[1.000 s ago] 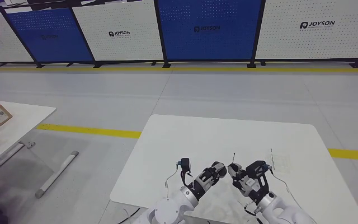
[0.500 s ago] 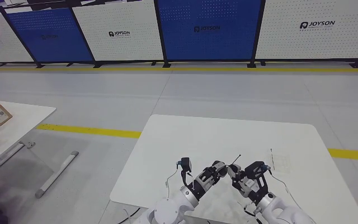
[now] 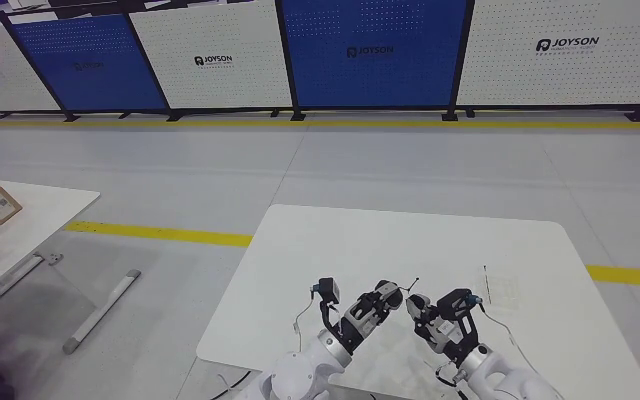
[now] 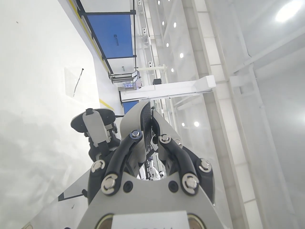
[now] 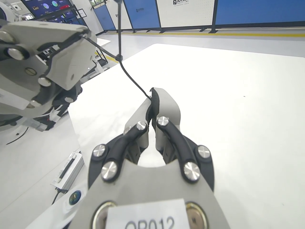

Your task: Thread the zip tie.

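My right claw is clenched tight on one end of the tie. My left claw pinches the other end, above the bench.

The left tool and right tool show grey shells, black links, silver screws.

Close beside the right gripper, the left gripper and the zip tie bar passage. Ahead of it the table lies open, a spare tie aside.
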